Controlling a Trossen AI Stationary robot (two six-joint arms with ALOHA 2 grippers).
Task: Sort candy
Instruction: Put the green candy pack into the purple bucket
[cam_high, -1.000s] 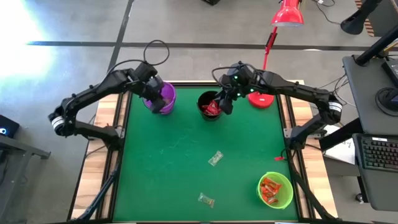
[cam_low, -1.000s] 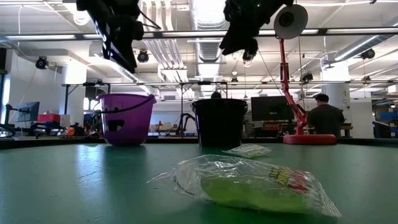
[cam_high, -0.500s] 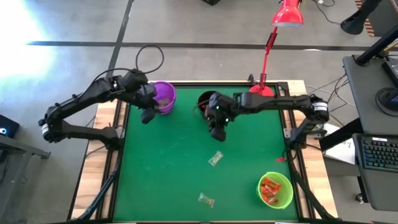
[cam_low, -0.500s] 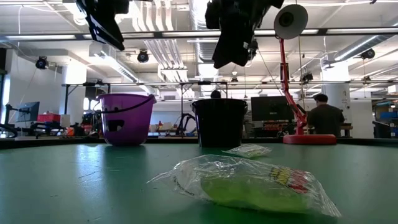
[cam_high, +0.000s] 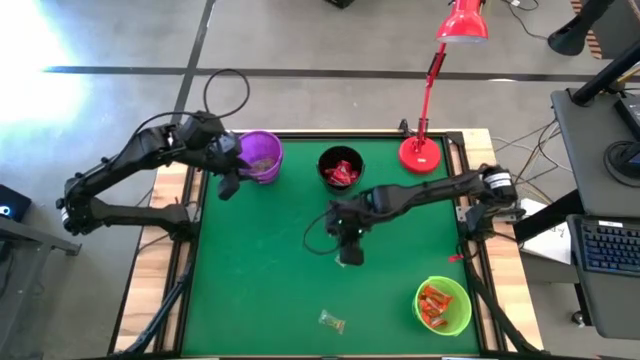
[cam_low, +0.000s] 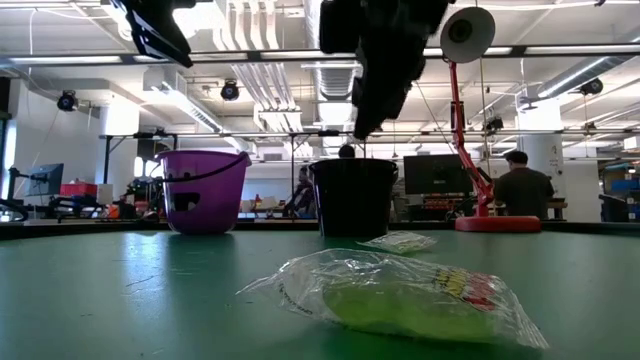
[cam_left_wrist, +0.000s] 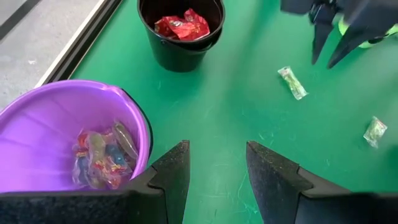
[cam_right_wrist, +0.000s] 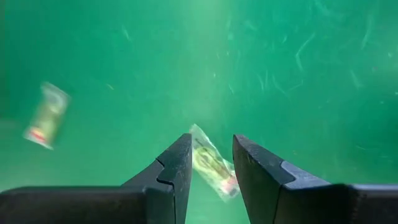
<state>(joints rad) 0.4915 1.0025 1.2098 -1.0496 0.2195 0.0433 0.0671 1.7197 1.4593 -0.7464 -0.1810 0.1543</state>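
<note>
Crinkly clear plastic is the whole problem here. Nearest the low camera lies a pale green candy (cam_low: 400, 298) in a loose see-through wrapper, flat on the green table (cam_high: 260, 280) near its front edge and untouched. Past that sits the second pale green candy (cam_right_wrist: 213, 163), and the right claw (cam_right_wrist: 211, 163) hangs right over it with its fingers parted, the sweet showing in the gap between them — nothing gripped yet.

My guess at what could go wrong: the wrapper lies at an angle to the fingers, so they may pinch only a loose corner of film, and the candy could slide out on the lift or get nudged sideways across the felt. Coming down too hard could also just squash it flat against the table.

Farther back, the black cup (cam_high: 340, 168) holds red candies and the green cup (cam_high: 443, 304) orange-red ones. At the far left the left claw (cam_left_wrist: 214, 180) waits with its fingers apart and empty, just beside the purple cup (cam_high: 262, 156) — close enough that a careless swing might clip the rim and tip it.
</note>
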